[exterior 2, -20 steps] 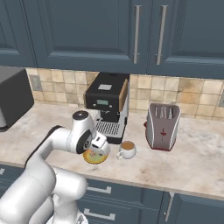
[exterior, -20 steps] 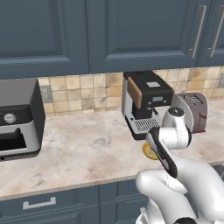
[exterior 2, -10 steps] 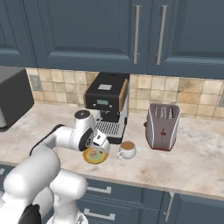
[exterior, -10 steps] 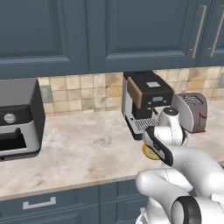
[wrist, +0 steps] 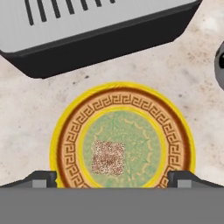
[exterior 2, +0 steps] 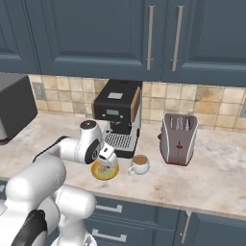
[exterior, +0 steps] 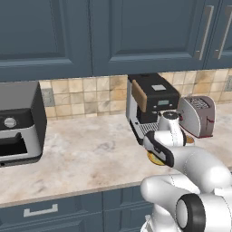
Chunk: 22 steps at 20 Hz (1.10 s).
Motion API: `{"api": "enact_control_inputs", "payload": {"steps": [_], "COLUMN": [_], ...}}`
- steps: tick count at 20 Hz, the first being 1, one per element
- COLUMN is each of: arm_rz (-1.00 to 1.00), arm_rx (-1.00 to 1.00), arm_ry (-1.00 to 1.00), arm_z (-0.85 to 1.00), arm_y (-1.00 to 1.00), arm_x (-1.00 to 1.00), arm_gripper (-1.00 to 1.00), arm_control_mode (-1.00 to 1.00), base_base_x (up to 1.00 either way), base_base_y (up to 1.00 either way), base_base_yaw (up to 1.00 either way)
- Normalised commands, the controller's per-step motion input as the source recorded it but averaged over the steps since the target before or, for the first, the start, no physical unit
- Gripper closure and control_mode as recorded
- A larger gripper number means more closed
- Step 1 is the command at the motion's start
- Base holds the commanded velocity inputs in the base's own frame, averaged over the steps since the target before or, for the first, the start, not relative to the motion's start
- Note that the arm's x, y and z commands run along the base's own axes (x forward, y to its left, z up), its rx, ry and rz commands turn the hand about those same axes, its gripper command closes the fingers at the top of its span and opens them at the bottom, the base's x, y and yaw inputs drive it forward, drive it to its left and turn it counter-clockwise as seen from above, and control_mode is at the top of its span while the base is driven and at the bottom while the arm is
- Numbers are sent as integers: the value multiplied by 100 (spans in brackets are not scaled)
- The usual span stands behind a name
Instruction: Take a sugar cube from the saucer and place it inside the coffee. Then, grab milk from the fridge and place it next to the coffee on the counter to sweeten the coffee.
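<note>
The yellow saucer (wrist: 122, 140) lies on the beige counter (exterior 2: 206, 178) in front of the coffee machine, and the speckled pinkish sugar cube (wrist: 108, 157) rests left of its centre. My gripper (wrist: 113, 178) hangs open straight above the dish, one fingertip (wrist: 41, 178) on each side of it and the cube between them, untouched. From the right base view the gripper (exterior 2: 109, 162) points down onto the saucer (exterior 2: 104, 171). The white cup of coffee (exterior 2: 140, 164) stands just right of the dish. A yellow edge of the saucer (exterior: 155, 159) peeks out beside my arm. The milk and the fridge are out of view.
A black coffee machine (exterior 2: 117, 120) stands close behind the saucer, its drip tray (wrist: 87, 30) a short way from the dish. A grey and red toaster (exterior 2: 178, 139) is to the right of the cup. A black oven (exterior: 18, 122) sits far left. Dark blue cabinets hang overhead.
The arm has folded lower and the hand has settled a little closer over the saucer. The jaws stay open, and the cube and cup have not moved.
</note>
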Motion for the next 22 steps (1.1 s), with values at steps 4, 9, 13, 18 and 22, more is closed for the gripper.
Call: {"api": "enact_control_inputs", "payload": {"steps": [4, 9, 13, 18, 22], "arm_rz": [0, 0, 0, 0, 0], "arm_rx": [0, 0, 0, 0, 0], "arm_ry": [0, 0, 0, 0, 0], "arm_z": [-9, -11, -16, -26, -32], "arm_y": [0, 0, 0, 0, 0], "arm_x": [-1, -6, -12, -6, 0], "arm_gripper": [-100, -100, -100, -100, -100], "arm_control_mode": [-100, -100, -100, -100, -100], "base_base_x": [0, 0, 0, 0, 0], "base_base_y": [0, 0, 0, 0, 0], "base_base_yaw": [0, 0, 0, 0, 0]}}
